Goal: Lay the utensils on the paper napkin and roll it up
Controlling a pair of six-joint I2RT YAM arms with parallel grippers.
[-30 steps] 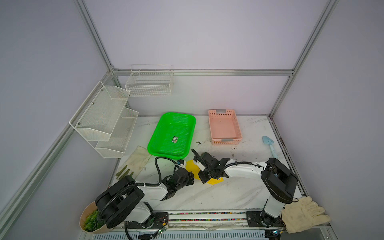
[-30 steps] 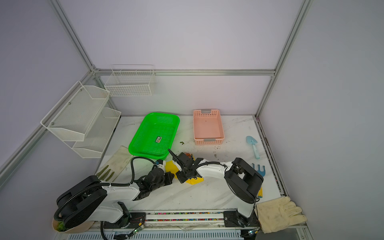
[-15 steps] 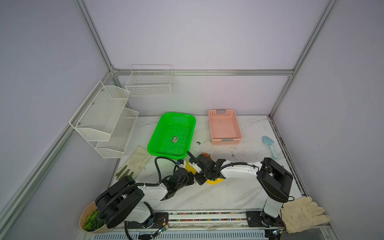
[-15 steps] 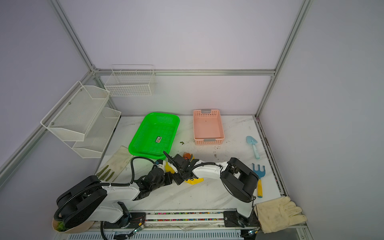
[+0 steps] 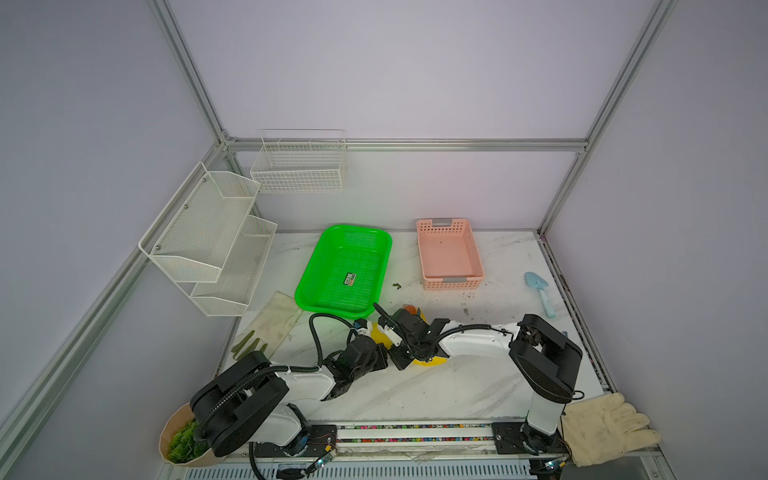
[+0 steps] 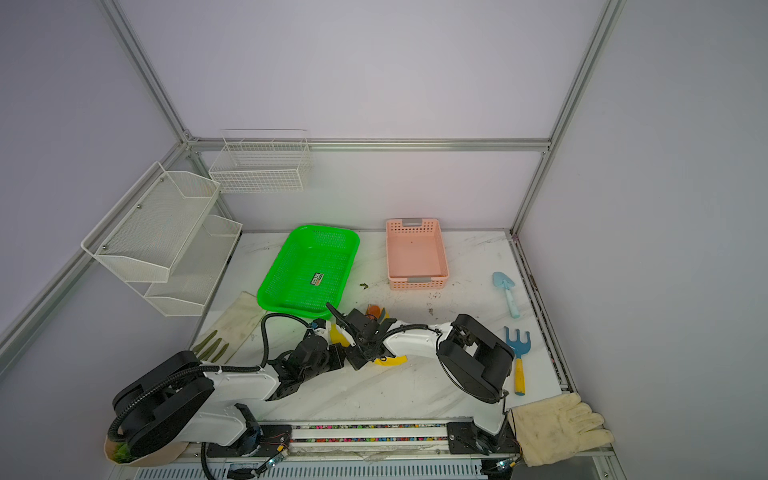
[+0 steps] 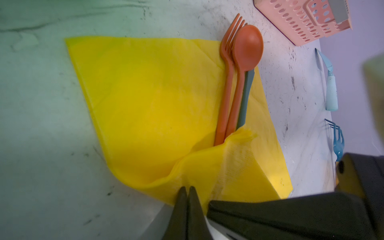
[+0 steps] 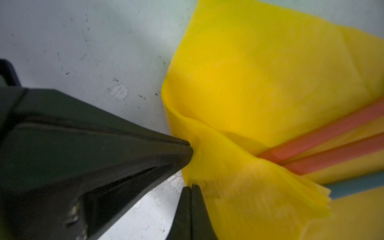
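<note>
The left claw and right claw are clamped tight on the near corner of the bright yellow thin paper napkin. It is carried further over the handles than a second ago, so rolling seems begun. Three utensils lie on it: one orange plastic spoon, one orange plastic fork, one dull teal plastic piece.

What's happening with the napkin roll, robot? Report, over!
Both shut: left gripper and right gripper pinch the lifted edge of the paper napkin. The utensils lie on it, handle ends under the fold. Nothing else seen on it.
</note>
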